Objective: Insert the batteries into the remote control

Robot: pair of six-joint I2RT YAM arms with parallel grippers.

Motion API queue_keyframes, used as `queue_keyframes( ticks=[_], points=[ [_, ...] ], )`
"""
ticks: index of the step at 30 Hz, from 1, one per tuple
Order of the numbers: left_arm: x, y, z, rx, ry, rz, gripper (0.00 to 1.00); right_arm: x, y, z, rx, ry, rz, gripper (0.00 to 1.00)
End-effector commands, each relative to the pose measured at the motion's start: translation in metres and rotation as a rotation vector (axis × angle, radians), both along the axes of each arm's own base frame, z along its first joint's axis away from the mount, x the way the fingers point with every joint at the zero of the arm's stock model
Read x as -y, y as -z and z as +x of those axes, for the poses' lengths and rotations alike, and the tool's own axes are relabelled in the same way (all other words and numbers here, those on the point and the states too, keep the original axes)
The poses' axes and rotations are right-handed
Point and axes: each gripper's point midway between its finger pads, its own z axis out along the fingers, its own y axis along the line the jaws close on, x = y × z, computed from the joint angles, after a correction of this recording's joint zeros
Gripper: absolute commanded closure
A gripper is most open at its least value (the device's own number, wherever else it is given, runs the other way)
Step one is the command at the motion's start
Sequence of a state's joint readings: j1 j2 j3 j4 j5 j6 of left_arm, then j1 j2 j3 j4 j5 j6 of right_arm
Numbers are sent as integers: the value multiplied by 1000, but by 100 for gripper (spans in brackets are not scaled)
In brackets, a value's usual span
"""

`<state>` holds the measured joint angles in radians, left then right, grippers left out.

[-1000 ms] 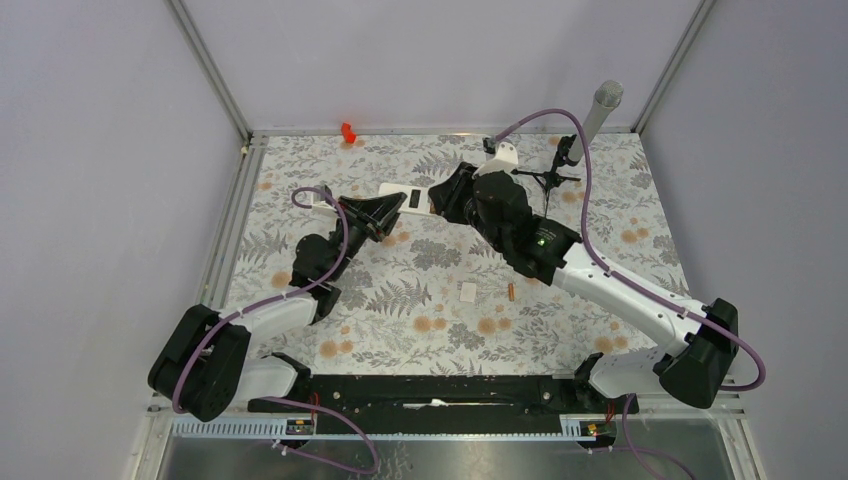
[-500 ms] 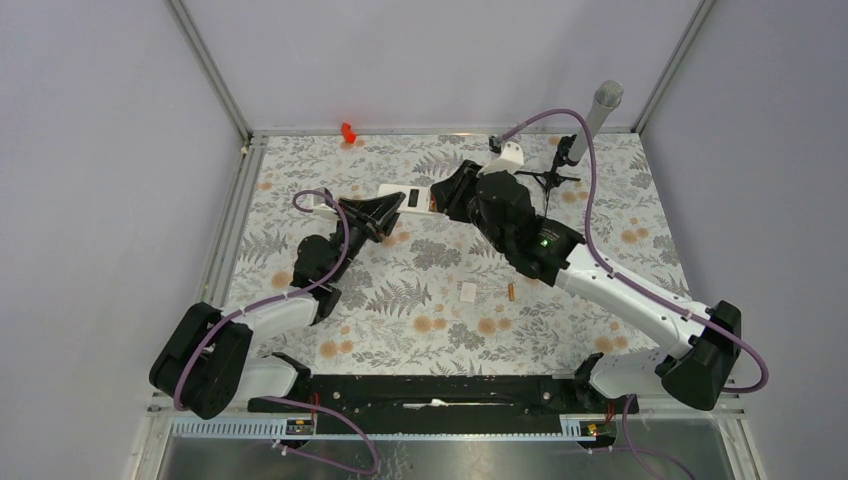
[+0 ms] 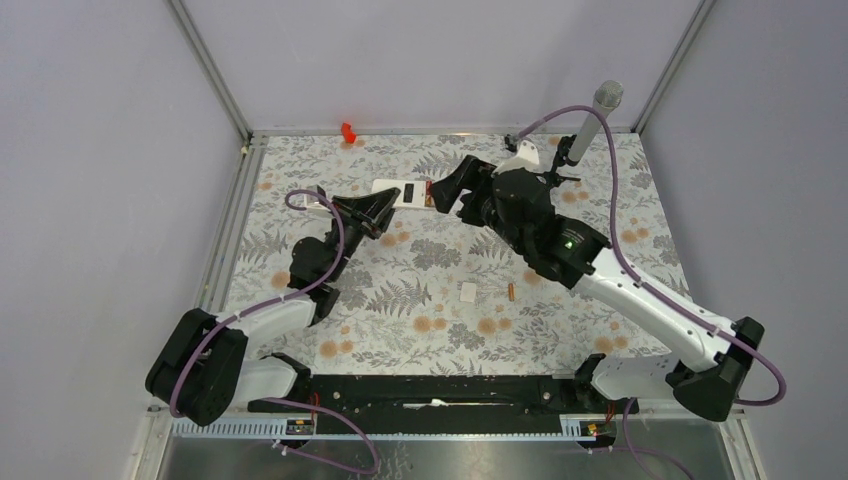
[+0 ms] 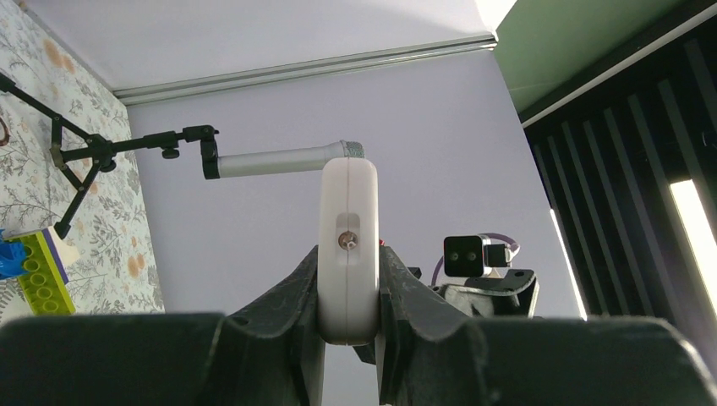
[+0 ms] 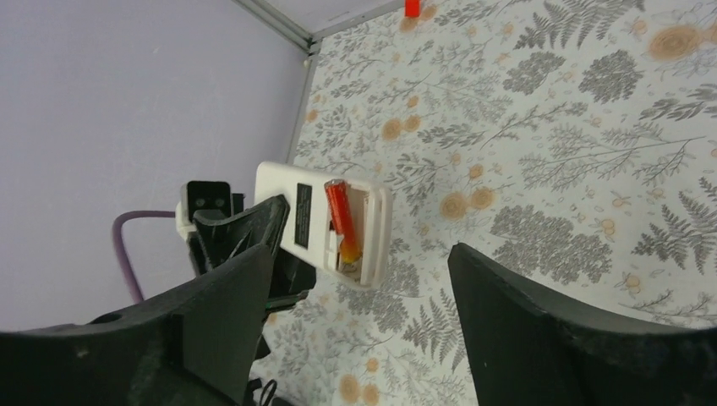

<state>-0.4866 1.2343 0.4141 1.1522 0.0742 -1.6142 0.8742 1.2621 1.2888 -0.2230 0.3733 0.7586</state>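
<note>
The white remote control [image 3: 398, 192] is held off the table on its edges, my left gripper [image 3: 378, 208] shut on it. In the left wrist view its rounded end [image 4: 347, 245] sits pinched between my fingers [image 4: 292, 296]. The right wrist view shows its plain back [image 5: 325, 222] with the compartment uncovered and one orange-red battery [image 5: 340, 218] lying in it. My right gripper [image 3: 443, 190] hangs open just right of the remote, its jaws wide with nothing between them [image 5: 359, 262]. A second battery [image 3: 510, 292] lies on the table mid-right.
A small white square cover [image 3: 467, 292] lies beside the loose battery. A microphone [image 3: 598, 108] on a black stand rises at the back right. A red piece [image 3: 347, 131] sits at the back edge. A yellow-green block [image 4: 38, 264] shows in the left wrist view.
My right gripper has opened wide and drawn back to the right, off the remote. The left gripper has shifted the remote slightly left.
</note>
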Motion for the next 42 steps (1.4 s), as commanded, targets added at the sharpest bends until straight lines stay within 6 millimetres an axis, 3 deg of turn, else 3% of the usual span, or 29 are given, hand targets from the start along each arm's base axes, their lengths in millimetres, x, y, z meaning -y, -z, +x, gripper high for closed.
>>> queue_keyframes(
  ticks=[1,6,13,16,18,26,33,42],
  points=[
    [-10,-35,-9,122,-36,-46,100,10,-20,-19,-71,4,167,12],
    [-12,-37,-11,150,-46,-48,100,-5,-18,-32,-234,-27,421,0],
    [-15,-42,-14,192,-70,-35,100,-25,-16,-32,-430,-7,670,0],
    [-15,-43,-15,203,-73,-34,100,-24,-19,-24,-432,30,761,0],
    [-15,-42,-15,204,-73,-34,100,-23,-33,-18,-390,33,835,0],
    [-16,-40,-17,217,-77,-55,100,-28,-21,1,-441,89,922,0],
    [-17,-40,-18,220,-80,-60,100,-20,-18,12,-422,112,969,1],
    [-13,-41,-18,232,-71,-53,100,-30,-13,18,-452,71,978,18]
  ],
)
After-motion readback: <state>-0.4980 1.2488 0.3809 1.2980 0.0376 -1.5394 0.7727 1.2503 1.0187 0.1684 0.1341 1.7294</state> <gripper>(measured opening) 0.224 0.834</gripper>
